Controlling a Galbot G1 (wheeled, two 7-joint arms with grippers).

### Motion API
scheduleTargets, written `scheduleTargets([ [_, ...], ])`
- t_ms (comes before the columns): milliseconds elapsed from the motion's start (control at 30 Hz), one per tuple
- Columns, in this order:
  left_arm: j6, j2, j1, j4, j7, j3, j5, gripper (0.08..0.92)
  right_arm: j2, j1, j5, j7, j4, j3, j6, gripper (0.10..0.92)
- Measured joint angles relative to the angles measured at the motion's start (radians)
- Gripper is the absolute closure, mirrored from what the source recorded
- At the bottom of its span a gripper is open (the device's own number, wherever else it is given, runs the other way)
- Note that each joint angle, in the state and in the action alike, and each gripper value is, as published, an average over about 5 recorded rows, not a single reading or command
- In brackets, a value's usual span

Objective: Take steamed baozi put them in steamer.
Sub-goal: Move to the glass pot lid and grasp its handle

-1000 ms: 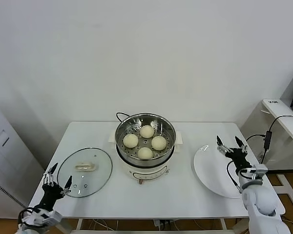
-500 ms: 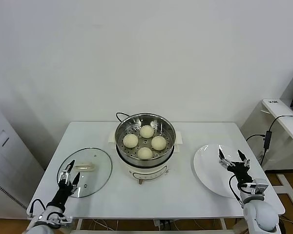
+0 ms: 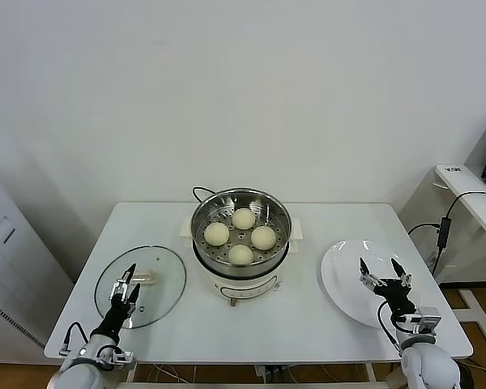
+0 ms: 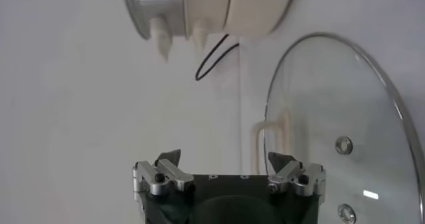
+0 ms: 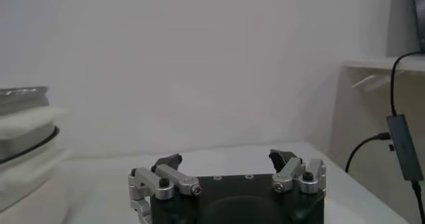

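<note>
Several cream-white steamed baozi point(image 3: 244, 218) lie on the perforated tray inside the steamer point(image 3: 202, 212), a shiny steel pot on a white base at the table's middle. My left gripper point(image 3: 125, 284) point(image 4: 224, 159) hovers open and empty over the near edge of the glass lid, to the left of the steamer. My right gripper point(image 3: 378, 268) point(image 5: 226, 159) is open and empty above the near part of the white plate, to the steamer's right. The left wrist view shows the steamer's base point(image 4: 219, 6); its side point(image 5: 23, 132) shows in the right wrist view.
A round glass lid point(image 3: 164, 267) point(image 4: 332, 112) with a cream handle lies flat left of the steamer. A bare white plate point(image 3: 344, 279) lies to its right. A black cord point(image 4: 216, 56) runs behind the steamer. A side desk with cables point(image 3: 449, 223) stands beyond the table's right edge.
The left gripper has moved right and inward, from beside the lid to over its near edge. The right gripper has drawn back toward the table's front over the plate. Both stayed open.
</note>
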Motion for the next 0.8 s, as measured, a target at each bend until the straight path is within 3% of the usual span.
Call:
scheduleTargets([
  [567,0.005,-0.034,-0.112,0.104,-0.011,0.003,0.066,0.18,0.014,-0.005,-0.017,-0.012,-0.017,0.018,0.009,0.203],
  [667,0.006,-0.036,-0.125,0.116,-0.008,0.003,0.068,0.216,0.016,-0.003,-0.018,-0.013,-0.02,0.02,0.009,0.203],
  [800,0.002,-0.036,-0.134,0.126,-0.003,0.002,0.069,0.327,0.016,-0.002,-0.019,-0.014,-0.023,0.025,0.01,0.203],
])
